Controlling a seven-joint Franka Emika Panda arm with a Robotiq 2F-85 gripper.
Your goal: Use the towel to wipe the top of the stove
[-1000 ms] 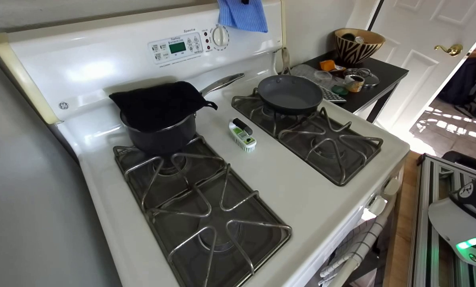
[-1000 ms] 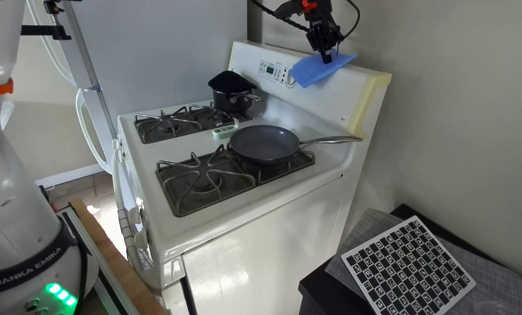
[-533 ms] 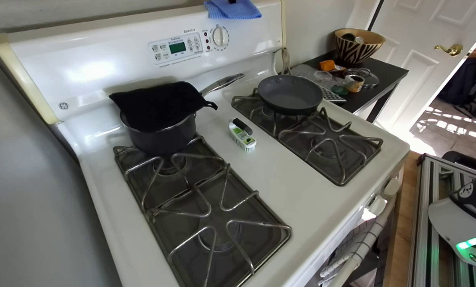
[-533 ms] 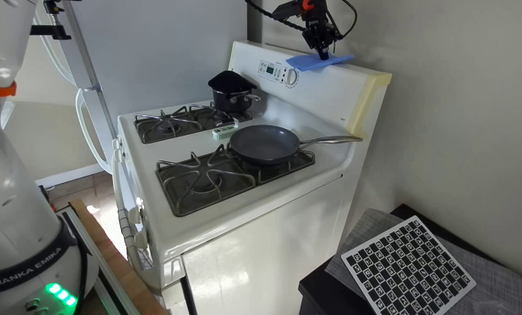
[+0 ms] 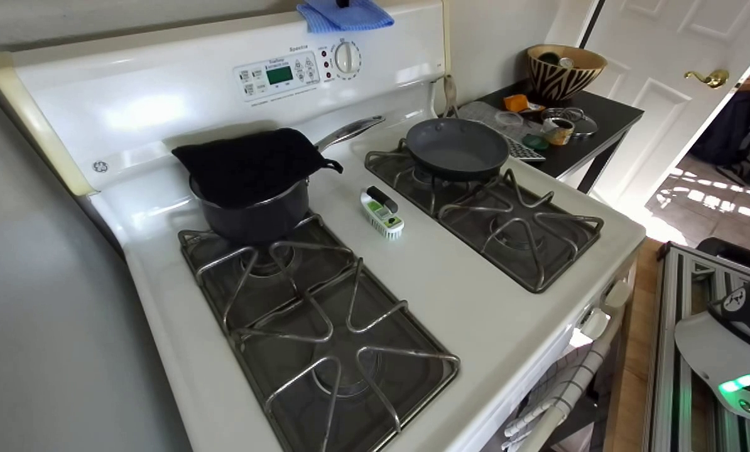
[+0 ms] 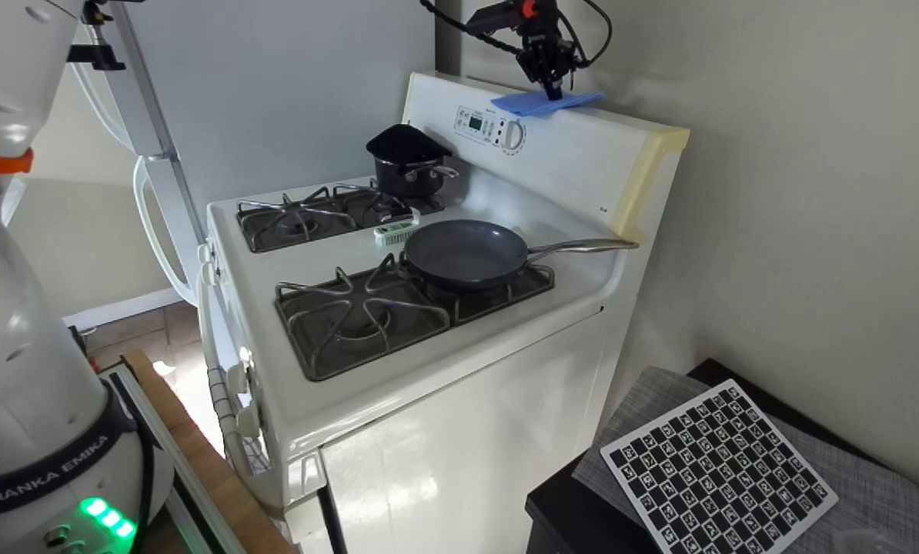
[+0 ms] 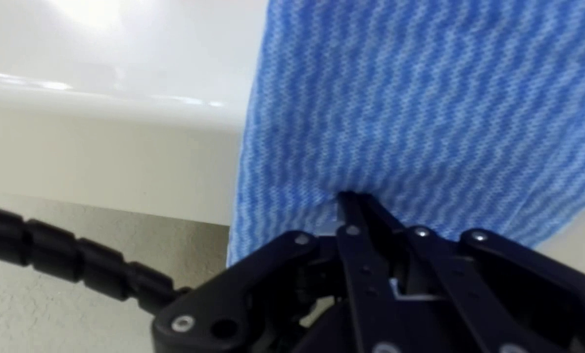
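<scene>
The blue towel [image 5: 356,19] lies over the top edge of the stove's white back panel [image 5: 186,81], above the knob; in an exterior view the towel [image 6: 522,105] also spreads forward a little past that edge. My gripper [image 6: 554,95] comes down onto it from above. In the wrist view, the gripper's [image 7: 357,195] fingertips meet and sink into a pucker of the striped towel [image 7: 420,98], shut on it; the exact tips are hidden by cloth. Below, the white stove top [image 5: 438,301] lies between two pairs of dark grates, with no towel on it.
A dark pot [image 5: 255,216] with a black pot holder [image 5: 249,166] stands at the back, and a frying pan [image 5: 456,147] on another burner. Between them lies a white-green brush [image 5: 381,215]. The wall [image 6: 736,154] rises close behind the panel.
My gripper has moved along the panel towards the display, and the towel has travelled with it. Earlier the cloth hung lower over the panel's front; now it sits flatter on the top edge.
</scene>
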